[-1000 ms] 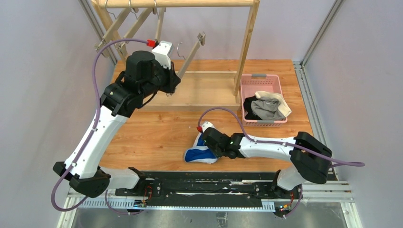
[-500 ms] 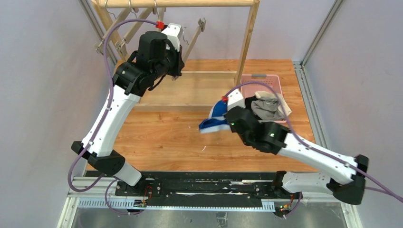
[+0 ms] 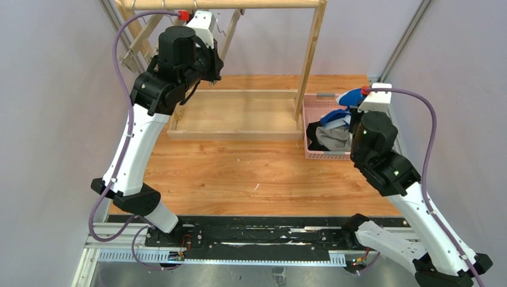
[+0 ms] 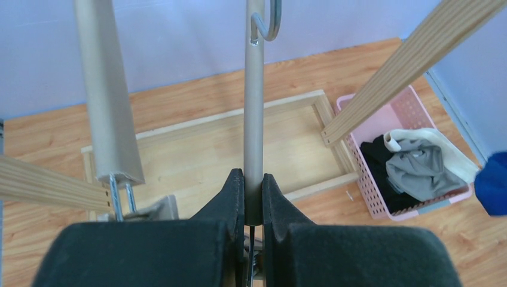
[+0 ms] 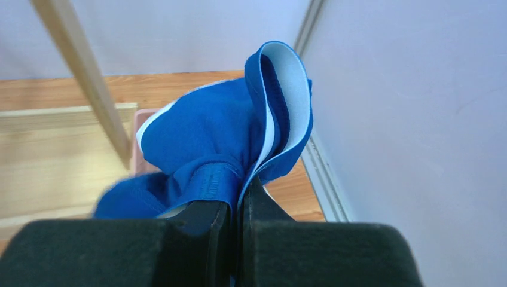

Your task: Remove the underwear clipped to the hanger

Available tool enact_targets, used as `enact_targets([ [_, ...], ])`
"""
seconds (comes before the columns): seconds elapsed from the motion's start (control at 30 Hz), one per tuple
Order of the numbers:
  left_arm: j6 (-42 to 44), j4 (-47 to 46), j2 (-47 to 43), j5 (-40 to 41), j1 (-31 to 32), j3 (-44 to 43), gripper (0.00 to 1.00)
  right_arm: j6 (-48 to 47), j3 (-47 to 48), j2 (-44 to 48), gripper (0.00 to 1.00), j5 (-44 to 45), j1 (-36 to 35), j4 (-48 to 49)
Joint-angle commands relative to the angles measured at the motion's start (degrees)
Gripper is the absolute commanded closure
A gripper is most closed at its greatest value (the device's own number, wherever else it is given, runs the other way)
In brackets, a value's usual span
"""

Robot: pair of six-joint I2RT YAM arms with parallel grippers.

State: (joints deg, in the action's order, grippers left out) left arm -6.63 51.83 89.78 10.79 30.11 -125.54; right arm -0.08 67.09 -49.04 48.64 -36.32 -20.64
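Observation:
The bright blue underwear [image 5: 215, 137] with white trim hangs bunched from my right gripper [image 5: 238, 191], which is shut on its waistband. From above, the blue underwear [image 3: 339, 113] sits over the back of the pink basket [image 3: 308, 128]. Grey underwear [image 3: 335, 139] and black underwear [image 3: 315, 133] lie inside the basket. My left gripper [image 4: 253, 185] is shut on the grey bar of the hanger [image 4: 253, 119], whose metal hook [image 4: 267, 24] shows above. That gripper [image 3: 210, 70] is high at the wooden rack's top rail. No cloth is clipped to the held hanger.
The wooden rack has an upright post [image 3: 311, 54] and a base frame [image 3: 239, 134] on the table. More hangers [image 3: 140, 42] lean at its left end. A cream cloth [image 4: 418, 139] lies in the basket. An aluminium rail [image 3: 382, 101] borders the table's right edge.
My right arm swung the blue underwear from the table's middle up and right to above the basket. My left arm lifted the hanger higher toward the top rail.

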Motion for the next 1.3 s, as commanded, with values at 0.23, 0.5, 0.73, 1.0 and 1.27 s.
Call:
enact_targets([
  [0.23,-1.36,-5.29,3.18,-3.52,-4.35,-7.38,1.0,-3.32,-5.42,-6.71,1.0,-7.97,15.31,8.88],
  [0.5,-0.93,-6.81,3.12,-4.03,-5.06,-8.13,1.0,1.04,-7.3,-8.5,1.0,-16.94,23.8,8.69],
  [0.73,-0.78,-7.51,5.37,-4.56,-5.51,-9.24,1.0,2.4,-7.97,-13.51,1.0,-18.81,25.36,8.6],
  [1.0,0.95,-4.65,12.13,-5.9,-7.45,-18.7,1.0,3.59,-10.03,-16.61,1.0,-22.44,26.27,10.32],
  [1.27,1.42,-5.01,11.93,-8.27,-8.53,-13.17,1.0,3.68,-10.47,-17.41,1.0,-24.38,26.39,10.54],
])
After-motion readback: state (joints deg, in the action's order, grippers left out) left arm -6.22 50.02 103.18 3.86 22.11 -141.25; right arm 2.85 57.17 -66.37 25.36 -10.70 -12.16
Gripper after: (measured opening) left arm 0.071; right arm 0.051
